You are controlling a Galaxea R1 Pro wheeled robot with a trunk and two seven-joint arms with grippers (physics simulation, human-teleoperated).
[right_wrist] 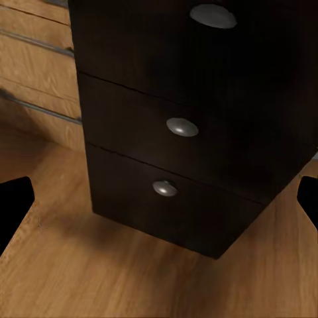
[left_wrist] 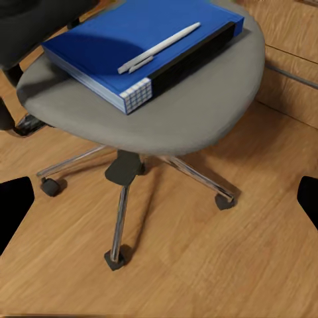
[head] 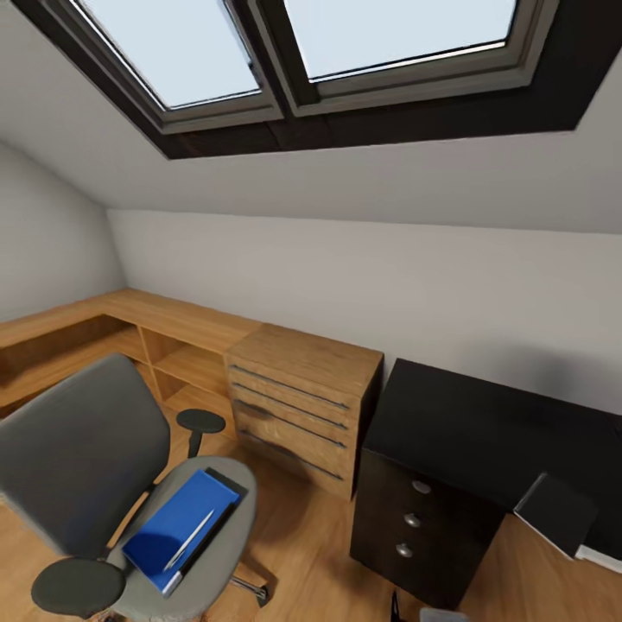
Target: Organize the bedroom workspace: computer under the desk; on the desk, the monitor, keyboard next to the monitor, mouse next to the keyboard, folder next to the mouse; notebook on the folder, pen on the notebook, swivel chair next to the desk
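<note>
The swivel chair (head: 82,449) stands at the lower left on the wood floor, with a grey back and a grey seat (left_wrist: 199,112). On the seat lies a blue folder with a black strip along its side, and a white pen (left_wrist: 159,48) rests on the blue cover. The folder also shows with the pen (head: 192,537) in the head view. My left gripper (left_wrist: 159,209) hangs open above the floor in front of the chair base. The black desk (head: 484,423) stands to the right. My right gripper (right_wrist: 159,202) is open, facing the desk's drawers (right_wrist: 179,132).
A wooden drawer unit (head: 302,397) and low wooden shelving (head: 164,345) run along the wall left of the desk. A dark flat object (head: 557,511) sits at the desk's right end; what it is I cannot tell. Chair legs with casters (left_wrist: 119,255) spread over the floor.
</note>
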